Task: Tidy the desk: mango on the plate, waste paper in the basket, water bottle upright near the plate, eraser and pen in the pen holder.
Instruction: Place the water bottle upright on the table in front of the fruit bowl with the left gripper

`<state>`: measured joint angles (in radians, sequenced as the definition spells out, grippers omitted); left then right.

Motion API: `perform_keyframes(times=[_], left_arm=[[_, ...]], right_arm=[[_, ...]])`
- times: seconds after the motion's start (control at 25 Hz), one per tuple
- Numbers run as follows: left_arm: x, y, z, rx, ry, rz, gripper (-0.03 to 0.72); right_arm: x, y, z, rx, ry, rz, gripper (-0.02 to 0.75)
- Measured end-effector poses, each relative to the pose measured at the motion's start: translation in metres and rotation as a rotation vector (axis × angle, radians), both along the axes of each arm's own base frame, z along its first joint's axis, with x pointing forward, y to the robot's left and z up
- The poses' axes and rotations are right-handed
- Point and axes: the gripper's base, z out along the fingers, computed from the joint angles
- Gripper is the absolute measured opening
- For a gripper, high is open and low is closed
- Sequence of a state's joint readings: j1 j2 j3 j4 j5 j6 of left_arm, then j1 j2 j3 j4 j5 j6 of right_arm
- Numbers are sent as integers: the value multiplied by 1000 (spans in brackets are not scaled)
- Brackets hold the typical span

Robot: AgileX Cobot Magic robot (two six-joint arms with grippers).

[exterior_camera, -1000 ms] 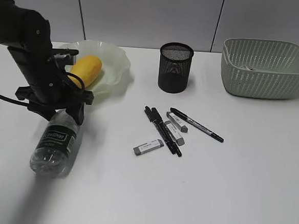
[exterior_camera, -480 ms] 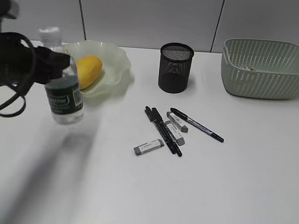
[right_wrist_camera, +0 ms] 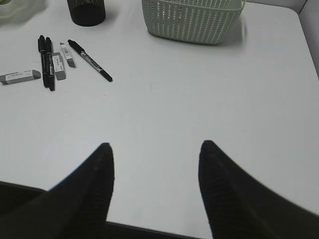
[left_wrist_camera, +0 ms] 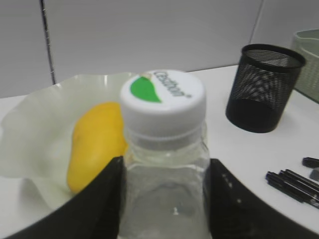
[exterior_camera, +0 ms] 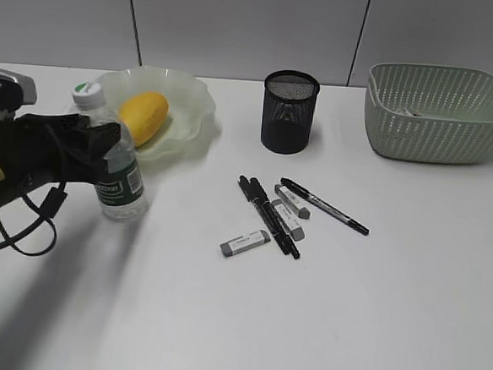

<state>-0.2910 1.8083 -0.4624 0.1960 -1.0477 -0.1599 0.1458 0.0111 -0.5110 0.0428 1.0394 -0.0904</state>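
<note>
The desk (exterior_camera: pixel 407 315) is a plain white tabletop running back to a grey panelled wall. At about 11 o'clock on it sits the plate (exterior_camera: pixel 193 97), a pale green ruffled dish. Just below that, at 9 o'clock, the water bottle (exterior_camera: pixel 116 172) stands nearly upright, its base at the surface; whether it fully rests there cannot be told. The black mesh pen holder (exterior_camera: pixel 289 112) stands at 12 o'clock, and the sage-green basket (exterior_camera: pixel 437 122) at 2 o'clock. Near the centre lie 3 black pens (exterior_camera: pixel 268 215) and 3 grey erasers (exterior_camera: pixel 244 243); 2 pens lie side by side touching, and 1 eraser lies apart toward 7 o'clock.
</note>
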Motion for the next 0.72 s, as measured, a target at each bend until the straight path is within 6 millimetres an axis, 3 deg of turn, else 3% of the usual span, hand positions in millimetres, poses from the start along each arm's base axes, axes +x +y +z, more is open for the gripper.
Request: perform_keyframes(times=[0.08,0.2,0.4,0.52,0.6,0.72], left_arm=[[-2,-4,-1,9,-18,-53,369],[-4,-6,4,29,-20,-86,472],[-11,-4,36,84,-43,-98,529],[-20,0,68,76,-35,-74,537],[-32,11,89,68,76,8,529],[-62,35,114,155,275,169,433]], right_arm=[[0,0,0,0,0,0,437],[0,0,0,0,0,0,437],[0,0,0,0,0,0,437],[0,0,0,0,-1,0,437],[0,0,0,0,-1,0,437],[0,0,0,0,-1,0,437]])
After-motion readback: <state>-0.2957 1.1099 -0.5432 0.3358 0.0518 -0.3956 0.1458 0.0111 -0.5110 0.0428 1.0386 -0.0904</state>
